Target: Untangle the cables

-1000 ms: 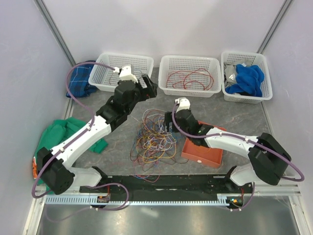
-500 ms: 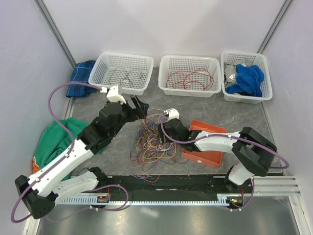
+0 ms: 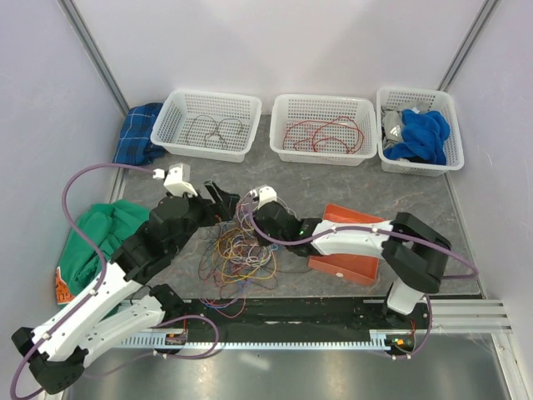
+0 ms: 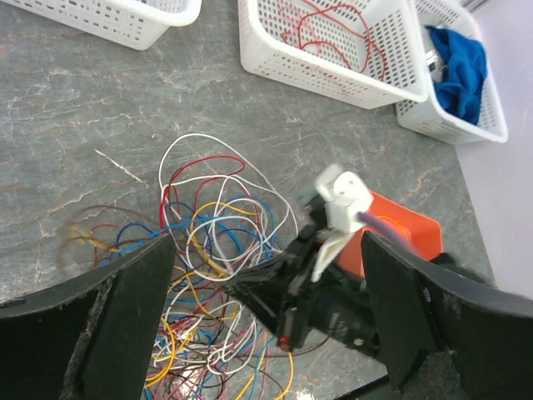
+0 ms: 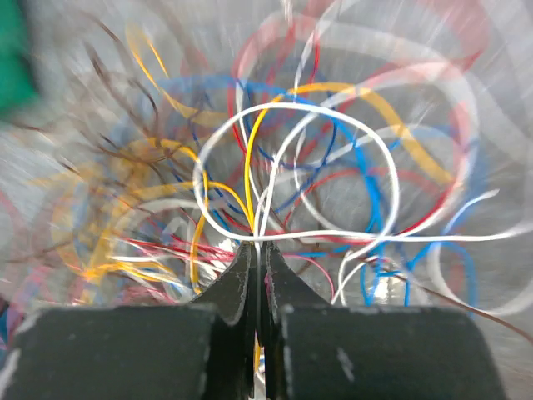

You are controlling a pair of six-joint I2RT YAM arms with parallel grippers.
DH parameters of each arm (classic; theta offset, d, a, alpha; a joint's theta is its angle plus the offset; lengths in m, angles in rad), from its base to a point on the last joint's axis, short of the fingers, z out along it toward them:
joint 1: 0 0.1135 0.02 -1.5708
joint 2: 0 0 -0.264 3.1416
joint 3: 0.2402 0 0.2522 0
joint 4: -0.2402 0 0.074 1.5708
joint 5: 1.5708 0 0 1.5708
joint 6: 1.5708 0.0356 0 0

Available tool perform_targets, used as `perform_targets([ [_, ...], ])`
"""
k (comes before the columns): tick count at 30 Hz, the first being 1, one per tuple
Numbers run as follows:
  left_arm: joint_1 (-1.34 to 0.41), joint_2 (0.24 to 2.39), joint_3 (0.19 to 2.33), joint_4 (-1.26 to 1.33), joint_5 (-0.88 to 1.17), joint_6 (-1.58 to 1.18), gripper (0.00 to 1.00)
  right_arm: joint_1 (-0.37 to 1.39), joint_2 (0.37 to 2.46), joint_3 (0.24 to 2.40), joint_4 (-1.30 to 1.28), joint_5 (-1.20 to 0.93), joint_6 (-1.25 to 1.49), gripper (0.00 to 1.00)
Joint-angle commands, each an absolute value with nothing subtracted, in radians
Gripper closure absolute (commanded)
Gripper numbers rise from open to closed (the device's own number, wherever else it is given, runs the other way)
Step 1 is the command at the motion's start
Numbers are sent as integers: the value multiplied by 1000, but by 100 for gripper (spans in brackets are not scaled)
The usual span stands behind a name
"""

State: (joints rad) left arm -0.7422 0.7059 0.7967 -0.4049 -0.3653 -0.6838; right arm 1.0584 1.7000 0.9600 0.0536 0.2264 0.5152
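Observation:
The cables [image 3: 237, 254] lie as a loose tangle of red, orange, yellow, blue, white and dark wires on the grey table, in front of both arms. My right gripper [image 3: 247, 219] reaches into the tangle's upper edge. In the right wrist view it [image 5: 258, 244] is shut, pinching a white and a yellow strand of the cables [image 5: 250, 179]. My left gripper [image 3: 223, 197] hovers just left of it, above the tangle's top left. Its jaws [image 4: 266, 250] stand wide open and empty, over the cables [image 4: 208, 225] and the right gripper's black body [image 4: 312, 304].
Three white baskets stand along the back: the left [image 3: 176, 133] holds dark wires, the middle [image 3: 283, 137] red wires, the right [image 3: 454, 137] blue cloth. An orange tray [image 3: 346, 254] lies under the right arm. Green cloth [image 3: 96, 237] and blue plaid cloth [image 3: 137, 137] lie at the left.
My right gripper slid left into the tangle and shut on wires. The left arm pulled back toward the near left, still open. The tangle shifted slightly left.

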Motion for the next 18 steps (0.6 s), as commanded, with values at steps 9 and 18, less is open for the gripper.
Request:
perform_targets([
  [9,-747,679,784,-388,-405,-683,1,1054,1356,1135,-176,459,353,100],
  [18,-746,716,718,-240,-312,-677,5,1052,1209,1120,-195,459,319,100],
])
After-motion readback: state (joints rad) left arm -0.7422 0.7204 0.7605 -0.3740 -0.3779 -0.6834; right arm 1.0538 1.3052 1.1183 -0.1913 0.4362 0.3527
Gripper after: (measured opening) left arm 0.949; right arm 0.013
